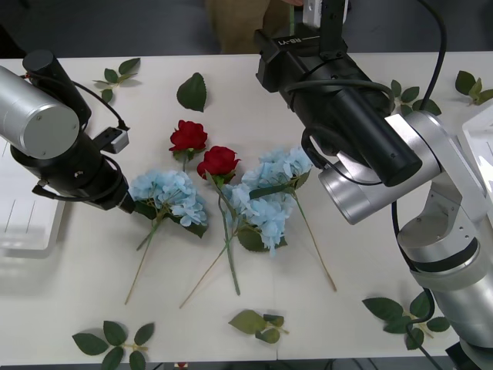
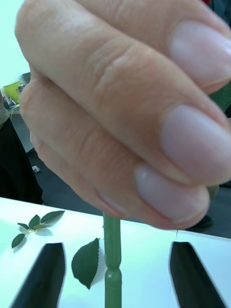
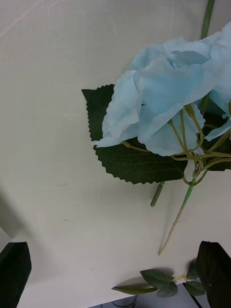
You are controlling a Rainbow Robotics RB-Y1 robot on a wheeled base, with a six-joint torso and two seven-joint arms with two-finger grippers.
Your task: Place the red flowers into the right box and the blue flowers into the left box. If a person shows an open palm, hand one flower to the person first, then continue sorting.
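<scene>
The right gripper (image 2: 113, 274), fingers spread either side of a green stem (image 2: 112, 260), meets the person's hand (image 2: 120, 106) pinching it (release only once that grip is firm). The left gripper (image 3: 113, 274) hovers open above blue flowers (image 1: 171, 194) beside red flowers (image 1: 189, 136) on the white table (image 1: 347, 85); the left box (image 1: 31, 223) sits nearby.

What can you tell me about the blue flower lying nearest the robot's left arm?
The blue flower is a fluffy, pale sky-blue cluster of fabric-like petals, backed by a dark green serrated leaf. Its thin tan-green stem runs toward the robot. It lies flat on the white table, just beside the open left gripper, which hovers without touching it.
</scene>
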